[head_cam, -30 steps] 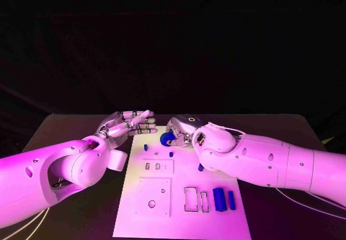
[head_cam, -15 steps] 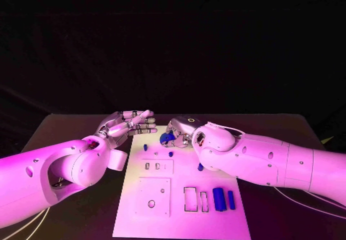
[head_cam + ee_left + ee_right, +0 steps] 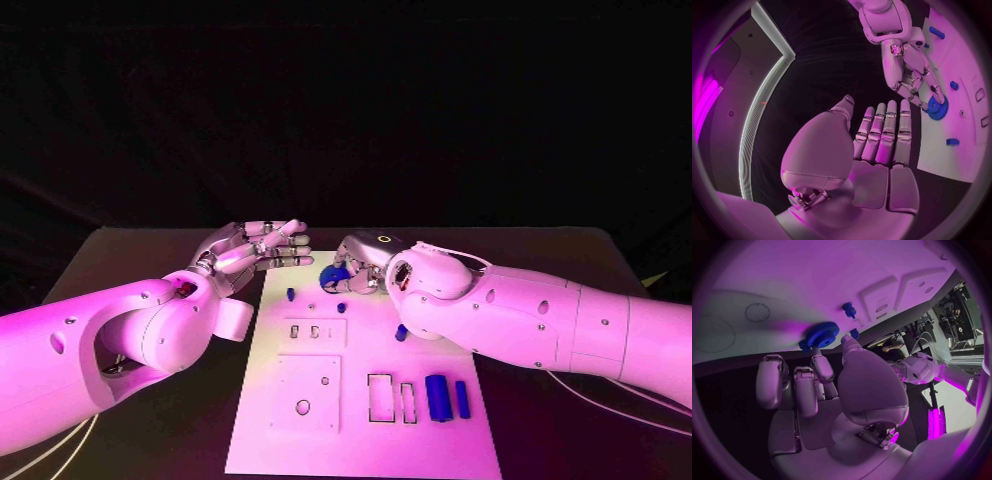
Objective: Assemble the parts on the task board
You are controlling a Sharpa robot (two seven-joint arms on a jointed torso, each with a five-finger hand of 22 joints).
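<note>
Cutouts mark the near end of the task board [image 3: 361,440], a white plate lying lengthwise on the dark surface [image 3: 577,420]; two blue bars [image 3: 449,398] stand just beside a rectangular slot there. Midway up the board sit a small blue peg [image 3: 401,333] close under the right forearm, and two smaller pegs [image 3: 342,308] by a raised block. At the far end, the right hand [image 3: 364,266] pinches a blue gear [image 3: 338,277] between its fingertips, just above the board. The bulky right arm hides much of the board's right edge from the head camera. The right wrist view shows the gear's [image 3: 819,334] toothed rim. Left of the board's far end, the left hand [image 3: 260,248] hovers with straight fingers apart, holding nothing; its wrist view shows the fingers [image 3: 886,132] side by side, the gear [image 3: 937,106] beyond.
</note>
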